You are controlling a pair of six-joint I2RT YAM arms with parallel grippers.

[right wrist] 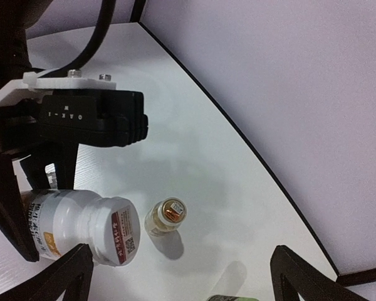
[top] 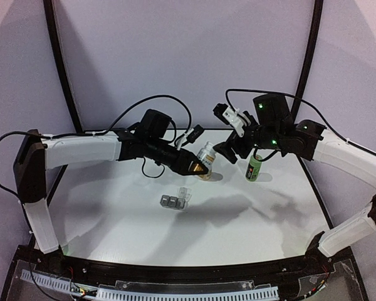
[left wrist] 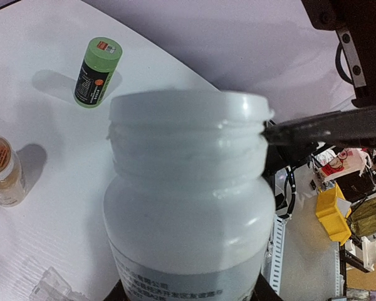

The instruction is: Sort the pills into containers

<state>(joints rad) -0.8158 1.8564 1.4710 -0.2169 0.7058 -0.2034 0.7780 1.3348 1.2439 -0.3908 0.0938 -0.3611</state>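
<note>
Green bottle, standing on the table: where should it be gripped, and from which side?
Grip the green bottle around its round body near mid-height, jaws level, coming in sideways from the right. It stands upright with nothing touching it, and the open right gripper is nearest.

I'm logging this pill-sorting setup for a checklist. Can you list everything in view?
large white plastic bottle: one, white, held in the left end effector
small amber bottle: one, amber, upright on the table, towards the back
green cylindrical bottle: one, green, upright on the table, right of the amber one
grey three-compartment strip: one, grey with clear lids, table centre
white table: one, white, under everything
left end effector: one, black, shut on the white bottle
right end effector: one, black, open, empty
</note>
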